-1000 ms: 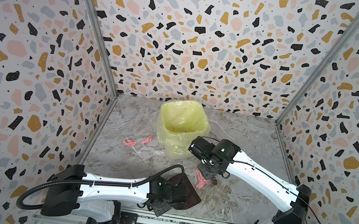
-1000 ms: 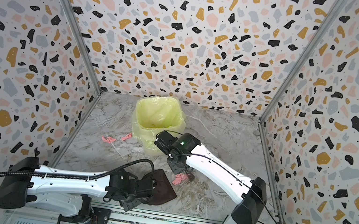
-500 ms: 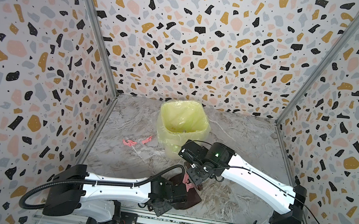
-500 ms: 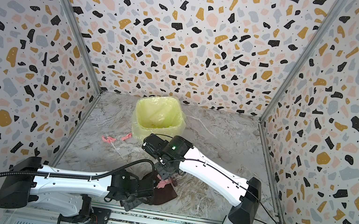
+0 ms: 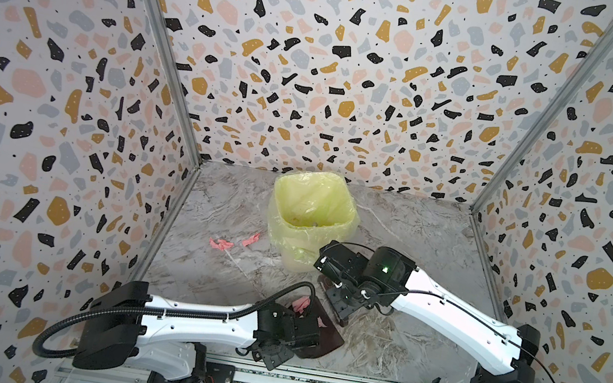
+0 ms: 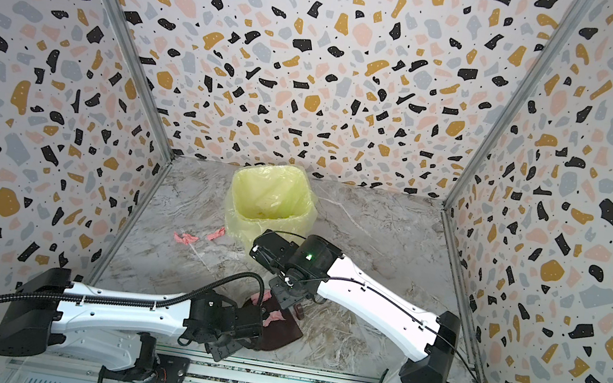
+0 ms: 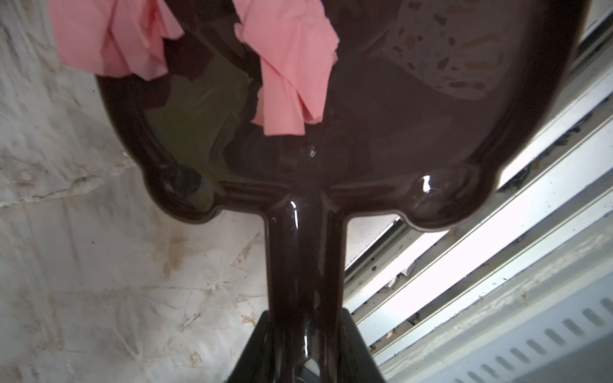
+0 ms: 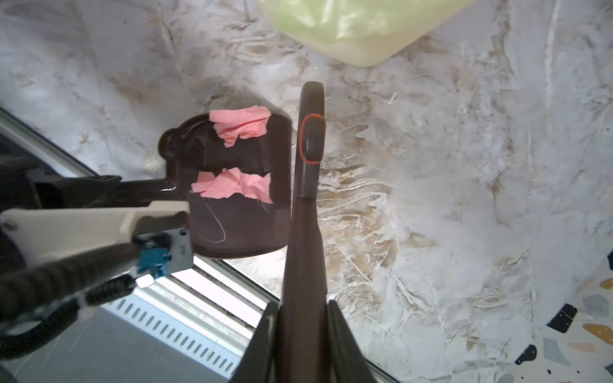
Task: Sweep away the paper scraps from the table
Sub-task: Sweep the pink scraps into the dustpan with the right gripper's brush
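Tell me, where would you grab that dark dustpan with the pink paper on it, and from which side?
By its straight, narrow handle, from behind the dustpan, opposite the open lip. The handle juts from the raised back wall, slim enough for the left hand, which grips it there. Held so, the flat pan keeps its pink scraps aboard.

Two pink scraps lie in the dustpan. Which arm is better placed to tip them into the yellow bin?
Left, I judge: the left gripper grips the dustpan holding both pink scraps, and the bin stands farther back. The right gripper holds only the brush.
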You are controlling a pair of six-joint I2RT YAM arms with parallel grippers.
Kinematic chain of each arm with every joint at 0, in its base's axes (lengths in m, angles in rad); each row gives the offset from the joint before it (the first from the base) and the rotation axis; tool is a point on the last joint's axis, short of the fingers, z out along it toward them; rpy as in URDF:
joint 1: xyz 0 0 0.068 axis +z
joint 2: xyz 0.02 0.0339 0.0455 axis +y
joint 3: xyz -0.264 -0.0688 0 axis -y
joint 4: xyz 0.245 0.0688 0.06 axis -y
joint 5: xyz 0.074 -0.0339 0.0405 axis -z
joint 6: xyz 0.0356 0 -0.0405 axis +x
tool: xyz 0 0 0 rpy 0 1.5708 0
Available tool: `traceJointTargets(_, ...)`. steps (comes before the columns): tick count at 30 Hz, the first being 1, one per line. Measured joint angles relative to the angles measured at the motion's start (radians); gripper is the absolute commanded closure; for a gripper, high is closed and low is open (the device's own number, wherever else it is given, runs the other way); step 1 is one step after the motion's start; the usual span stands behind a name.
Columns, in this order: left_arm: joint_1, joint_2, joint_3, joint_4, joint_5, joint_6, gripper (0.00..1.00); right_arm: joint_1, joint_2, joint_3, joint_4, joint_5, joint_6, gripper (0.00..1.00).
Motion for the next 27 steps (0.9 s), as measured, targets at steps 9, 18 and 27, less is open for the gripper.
traceJointTargets(9,0.004,0.0,0.0,0.0,-0.001,0.0,1.0,0.029,0.08,0.025,0.01,0.027,-0.036,1.0)
traceJointTargets(18,0.007,0.005,0.0,-0.003,-0.012,0.0,1.0,0.085,0.128,0.063,0.023,0.0,-0.101,1.0)
traceJointTargets(27,0.012,0.005,0.0,-0.019,-0.018,0.0,1.0,0.124,0.077,0.062,0.006,-0.055,-0.12,1.0)
